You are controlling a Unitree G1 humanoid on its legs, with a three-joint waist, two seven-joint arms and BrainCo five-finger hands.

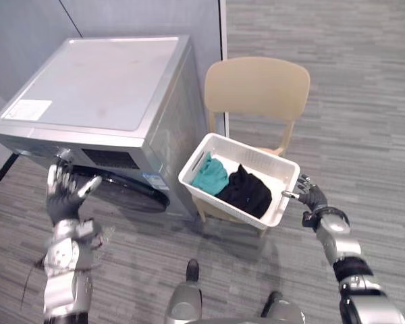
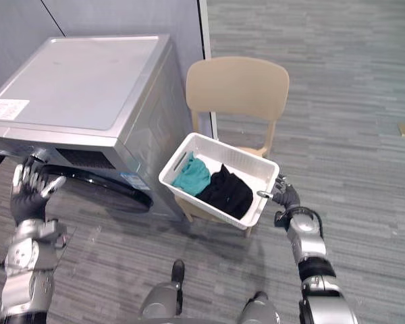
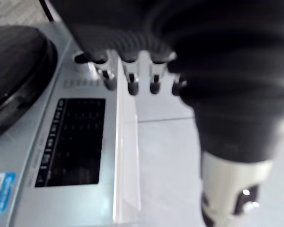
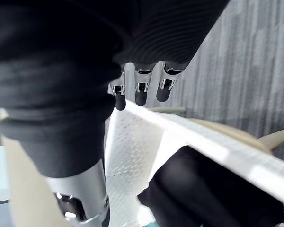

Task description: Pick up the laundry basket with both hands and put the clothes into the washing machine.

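Left hand point(image 1: 63, 199): raised before the front of the washing machine point(image 1: 101, 88), fingers point(image 3: 131, 80) straight and spread wide, thumb out to the side, holding nothing. In the left wrist view the fingertips hang just over the top edge of the machine's front. The dark control panel point(image 3: 71, 142) lies past them, and the round dark door point(image 1: 131, 192) is beyond that panel.

Middle: the white laundry basket point(image 1: 266, 165) sits tilted on the seat of a beige chair point(image 1: 256, 84), just beside the machine's side wall. A teal garment point(image 1: 210, 175) lies at the end of the basket far from the right fingers, and a black garment point(image 1: 246, 192) is heaped nearer them. The two touch.

Right hand point(image 1: 312, 198): at the basket's right end. Fingers point(image 4: 141, 92) are loosely extended, not curled round anything, tips at the white rim (touching or a hair above, I cannot tell). The thumb is held apart below. The black garment shows just past the fingertips, inside the wall.
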